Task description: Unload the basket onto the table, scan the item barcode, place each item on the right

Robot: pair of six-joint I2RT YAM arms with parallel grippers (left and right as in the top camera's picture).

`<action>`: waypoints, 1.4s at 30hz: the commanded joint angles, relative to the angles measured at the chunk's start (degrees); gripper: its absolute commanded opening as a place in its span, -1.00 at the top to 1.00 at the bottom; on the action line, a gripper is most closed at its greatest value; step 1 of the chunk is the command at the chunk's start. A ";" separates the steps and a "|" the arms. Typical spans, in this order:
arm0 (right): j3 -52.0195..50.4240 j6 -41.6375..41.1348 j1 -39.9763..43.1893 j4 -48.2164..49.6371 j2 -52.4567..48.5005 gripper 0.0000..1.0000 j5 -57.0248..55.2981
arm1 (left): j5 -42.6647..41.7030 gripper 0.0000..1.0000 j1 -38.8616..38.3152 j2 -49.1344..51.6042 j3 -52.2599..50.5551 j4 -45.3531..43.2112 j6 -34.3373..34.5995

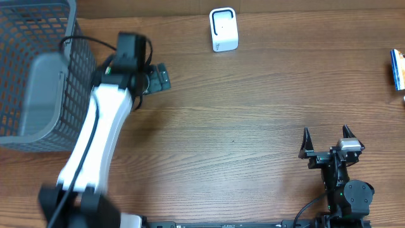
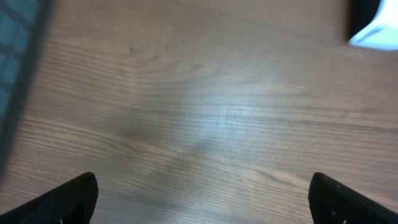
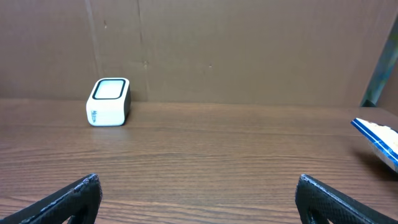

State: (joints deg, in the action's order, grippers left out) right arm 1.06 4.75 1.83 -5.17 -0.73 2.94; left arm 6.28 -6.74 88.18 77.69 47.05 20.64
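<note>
We see the left gripper point(image 1: 163, 77) reached out to the far left part of the counter point(image 1: 253, 126), just beside the grey mesh basket point(image 1: 31, 69) in the far left corner. Its jaws stand wide apart and hold nothing. In the left wrist view, which is blurred, the two dark fingertips point(image 2: 62, 199) sit at the bottom corners with only bare wood between them. The basket's edge point(image 2: 15, 68) shows on the left of that view, and a white corner of the scanner point(image 2: 373, 34) shows at the top right.

The right gripper point(image 1: 326, 134) hangs over the near right part of the counter, close to its base. Its jaws are also spread fully, and we see nothing between them. From the right wrist camera its fingertips point(image 3: 74, 196) frame open wood.

The white scanner point(image 1: 223, 30) stands upright at the far edge, near the middle. The item point(image 1: 397, 69), a blue and white package, lies at the far right edge of the counter, partly cut off in the overhead view. It is well apart from both grippers and from the scanner. In the right wrist view we see the item point(image 3: 379, 140) on the right and the scanner point(image 3: 107, 101) to the left.
</note>
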 commanded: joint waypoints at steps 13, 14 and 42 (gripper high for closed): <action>-0.57 0.39 -0.26 0.42 0.57 -1.00 -0.33 | -2.29 -1.00 0.07 -46.69 -41.48 -22.14 -19.02; -0.57 0.39 -0.26 0.42 0.57 -1.00 -0.33 | -2.27 -1.00 0.07 -50.25 -43.60 -22.95 -19.04; -0.57 0.39 -0.26 0.42 0.57 -1.00 -0.33 | -2.73 -1.00 0.09 -88.06 -69.81 -34.91 -22.18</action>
State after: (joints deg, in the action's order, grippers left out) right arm 1.06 4.78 1.83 -5.13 -0.73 2.94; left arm 4.27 -6.74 2.02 10.66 15.42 0.78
